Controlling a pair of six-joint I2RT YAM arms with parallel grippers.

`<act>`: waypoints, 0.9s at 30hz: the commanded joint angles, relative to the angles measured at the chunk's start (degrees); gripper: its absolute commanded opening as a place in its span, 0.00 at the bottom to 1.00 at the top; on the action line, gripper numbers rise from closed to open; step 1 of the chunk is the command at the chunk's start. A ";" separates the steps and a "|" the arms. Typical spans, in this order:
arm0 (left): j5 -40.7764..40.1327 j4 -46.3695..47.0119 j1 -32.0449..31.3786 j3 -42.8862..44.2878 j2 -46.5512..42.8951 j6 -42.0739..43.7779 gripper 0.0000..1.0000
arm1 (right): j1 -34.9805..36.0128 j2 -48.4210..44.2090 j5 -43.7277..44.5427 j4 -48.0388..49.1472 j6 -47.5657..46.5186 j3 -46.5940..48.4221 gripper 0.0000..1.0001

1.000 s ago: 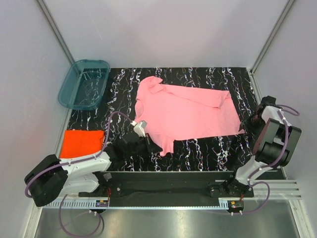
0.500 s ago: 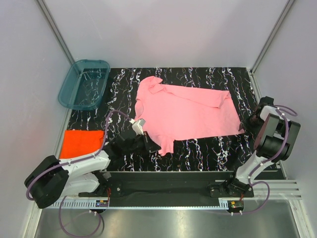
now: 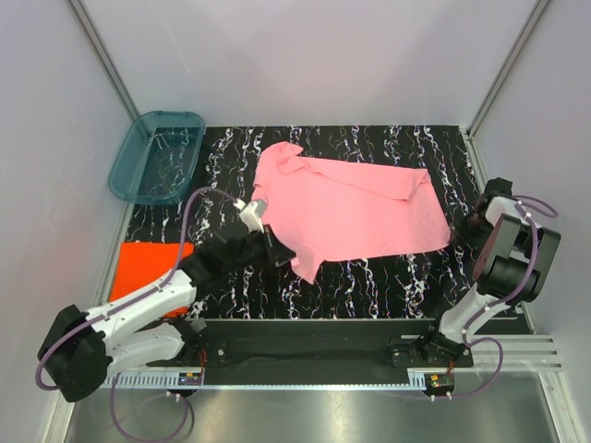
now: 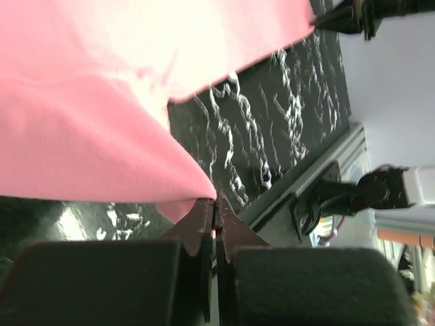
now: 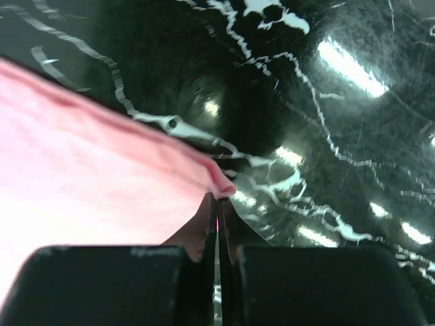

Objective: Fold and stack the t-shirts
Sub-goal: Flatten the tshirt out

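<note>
The light pink t-shirt (image 3: 355, 208) lies spread on the black marbled table, collar to the left. My left gripper (image 3: 289, 254) is shut on its near-left sleeve edge. In the left wrist view the pink cloth (image 4: 88, 136) runs into the closed left gripper (image 4: 216, 202). My right gripper (image 3: 454, 236) is shut on the shirt's near-right hem corner. In the right wrist view a small fold of the pink cloth (image 5: 102, 183) is pinched at the tips of the right gripper (image 5: 217, 199). The orange-red t-shirt (image 3: 138, 266) lies folded at the near left, partly behind my left arm.
A teal see-through tub (image 3: 157, 157) stands at the far left corner. White walls close in the table on three sides. A metal rail (image 3: 314, 328) with both arm bases runs along the near edge.
The right gripper has shut on the shirt's corner. My left arm has stretched forward and up, pulling the pinched sleeve with it a little.
</note>
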 commanded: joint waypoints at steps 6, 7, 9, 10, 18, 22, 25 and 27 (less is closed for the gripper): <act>-9.97 -8.32 7.90 25.41 1.69 14.38 0.00 | 0.99 -11.87 -6.64 -0.92 5.24 12.08 0.00; -10.23 -8.67 8.61 28.04 2.75 17.18 0.00 | 1.78 -12.22 -7.00 -1.27 5.85 13.74 0.00; -10.50 -8.94 10.80 35.78 6.08 19.66 0.00 | 2.66 -12.40 -7.70 -1.54 6.21 19.19 0.00; -10.15 -8.94 11.42 38.59 7.15 22.45 0.00 | 3.10 -12.31 -7.97 -2.15 6.47 21.21 0.00; -0.75 -15.25 14.50 74.35 19.61 38.71 0.00 | 3.90 -12.75 -6.48 -7.95 5.42 43.19 0.00; 3.82 -22.90 14.59 90.80 23.41 43.21 0.00 | 3.81 -14.51 -6.83 -9.79 3.32 50.31 0.00; 4.18 -25.28 14.68 96.01 21.14 45.50 0.00 | 3.81 -16.53 -6.48 -12.16 1.65 56.20 0.00; 3.39 -25.29 14.77 96.19 17.38 46.12 0.00 | 3.81 -18.19 -5.69 -14.97 0.42 60.94 0.00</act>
